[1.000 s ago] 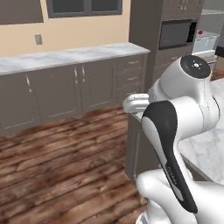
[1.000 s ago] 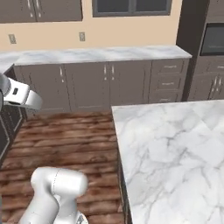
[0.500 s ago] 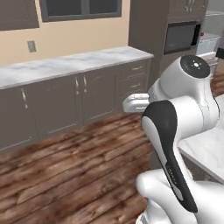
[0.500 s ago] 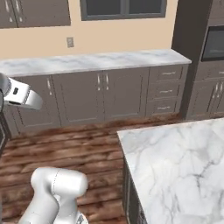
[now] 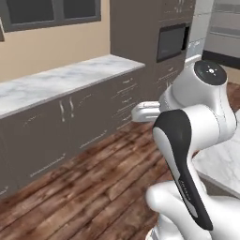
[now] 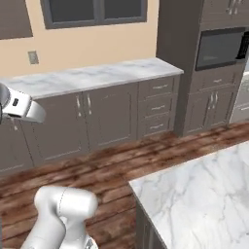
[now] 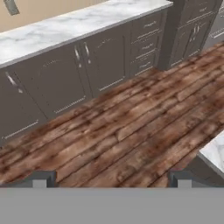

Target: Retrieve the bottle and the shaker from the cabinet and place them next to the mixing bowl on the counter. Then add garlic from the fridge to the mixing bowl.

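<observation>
Our gripper (image 7: 109, 177) hangs spread and empty, its two tips wide apart over the wood floor (image 7: 131, 131), aimed at the counter (image 7: 65, 26) along the far wall. That counter is bare where we see it, and the cupboards (image 7: 87, 70) under it are closed. We cannot place the bottle, shaker, bowl or cabinet from here. We judge the base must bring them into sight first. The microwave (image 6: 221, 47) sits in the tall unit to our right.

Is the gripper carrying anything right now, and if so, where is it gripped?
Nothing is held. The gripper is open, with bare wood floor showing between its fingertips.
</observation>
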